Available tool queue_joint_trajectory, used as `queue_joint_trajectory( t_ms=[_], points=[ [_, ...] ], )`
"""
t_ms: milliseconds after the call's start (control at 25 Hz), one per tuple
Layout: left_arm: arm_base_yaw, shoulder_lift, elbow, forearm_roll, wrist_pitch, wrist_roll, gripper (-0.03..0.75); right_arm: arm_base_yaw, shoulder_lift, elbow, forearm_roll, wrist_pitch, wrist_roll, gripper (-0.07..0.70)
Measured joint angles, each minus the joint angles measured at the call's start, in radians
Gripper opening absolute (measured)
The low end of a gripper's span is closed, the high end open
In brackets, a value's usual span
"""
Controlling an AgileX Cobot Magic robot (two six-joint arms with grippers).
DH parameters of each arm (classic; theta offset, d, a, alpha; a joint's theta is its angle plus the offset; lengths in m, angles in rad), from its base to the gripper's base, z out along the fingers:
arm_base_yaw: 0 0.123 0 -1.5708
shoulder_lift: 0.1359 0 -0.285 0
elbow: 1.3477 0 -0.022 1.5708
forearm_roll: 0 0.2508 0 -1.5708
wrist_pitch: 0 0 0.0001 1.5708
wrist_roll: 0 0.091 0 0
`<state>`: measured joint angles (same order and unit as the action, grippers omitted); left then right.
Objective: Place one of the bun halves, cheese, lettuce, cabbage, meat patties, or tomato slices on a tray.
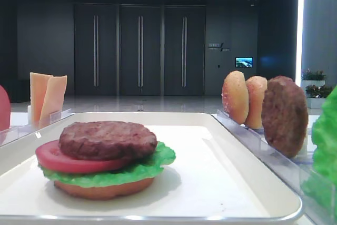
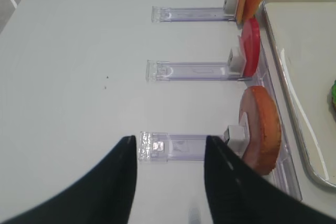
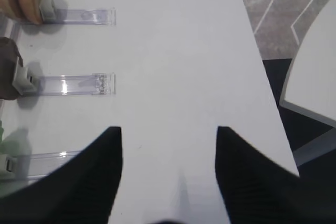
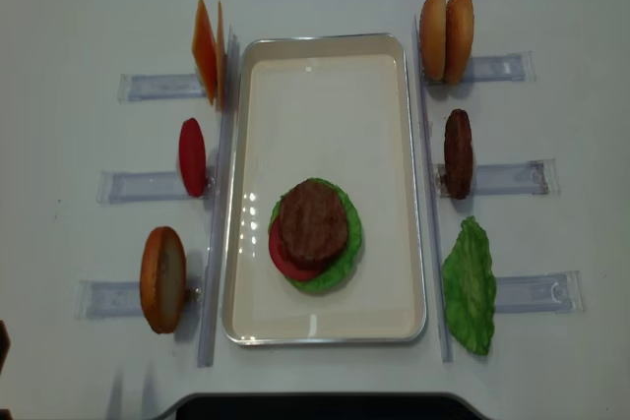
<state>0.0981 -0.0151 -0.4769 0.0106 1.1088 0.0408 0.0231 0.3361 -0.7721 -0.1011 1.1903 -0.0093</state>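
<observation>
On the white tray [image 4: 325, 115] lies a stack: a meat patty [image 4: 313, 221] on a tomato slice [image 1: 58, 157], lettuce [image 1: 147, 169] and a bottom bun half [image 1: 105, 188]. Left of the tray, cheese [image 4: 207, 49], a tomato slice [image 4: 192, 156] and a bun half [image 4: 162, 278] stand on edge. On the right stand two bun halves [image 4: 445, 36], a patty [image 4: 458, 152] and lettuce [image 4: 470, 285]. My left gripper [image 2: 169, 145] is open over bare table beside the bun half [image 2: 260, 129]. My right gripper [image 3: 168, 135] is open and empty, right of the lettuce.
Clear plastic racks [image 4: 148, 184] stick out sideways from the upright food on both sides of the tray. The table edge [image 3: 262, 61] runs close on the right in the right wrist view, with floor beyond. A rack end [image 2: 152, 146] lies between the left fingertips.
</observation>
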Motion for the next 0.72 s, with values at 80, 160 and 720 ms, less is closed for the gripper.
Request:
queue_joint_trajectory(
  t_ms=[80, 160, 720],
  points=[
    [0.000, 0.000, 0.000, 0.000, 0.000, 0.000, 0.328, 0.000, -0.059, 0.038, 0.000, 0.005, 0.009, 0.379],
    [0.000, 0.000, 0.000, 0.000, 0.000, 0.000, 0.328, 0.000, -0.115, 0.071, 0.000, 0.013, 0.037, 0.379],
    [0.000, 0.000, 0.000, 0.000, 0.000, 0.000, 0.328, 0.000, -0.340, 0.240, 0.101, -0.002, 0.053, 0.352]
  ],
)
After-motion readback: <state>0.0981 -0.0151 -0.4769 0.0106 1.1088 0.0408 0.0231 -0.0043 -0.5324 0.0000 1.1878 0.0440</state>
